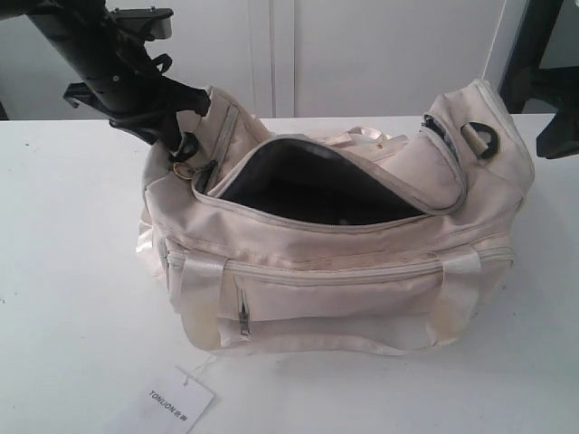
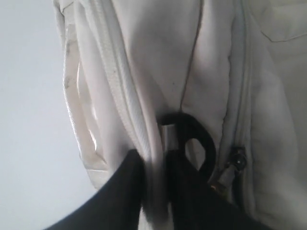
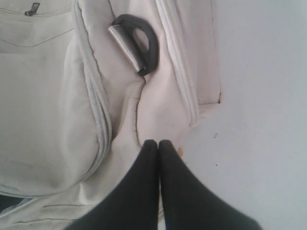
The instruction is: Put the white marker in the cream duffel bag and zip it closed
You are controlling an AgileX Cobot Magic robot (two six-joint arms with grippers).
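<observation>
Cream duffel bag [image 1: 362, 271]: it lies on the white table [image 1: 72, 271] with its long front side toward the exterior camera. A satin strap handle [image 1: 194, 289] hangs down over the front.
Main zipper: it is open, and the wide mouth shows a dark lining [image 1: 308, 185].
White marker: it is not visible in any view; whether it lies inside the dark mouth cannot be told.
Left gripper [image 2: 152, 160]: it is at the left end of the bag, clenched on a ridge of the cream fabric that passes between its two dark fingers. The gold ring pull [image 1: 182, 170] is just beside it.
Right gripper [image 3: 159, 143]: its fingers are pressed together with nothing between them. The tips are over the edge of the bag's right end, near the black end ring [image 3: 144, 43]; whether they touch the fabric cannot be told.
Front pocket: a small zip pull [image 1: 244, 316] hangs down on the front side.
Paper tag [image 1: 176, 405]: it is white with printed text and lies on the table just in front of the bag's left corner.
</observation>
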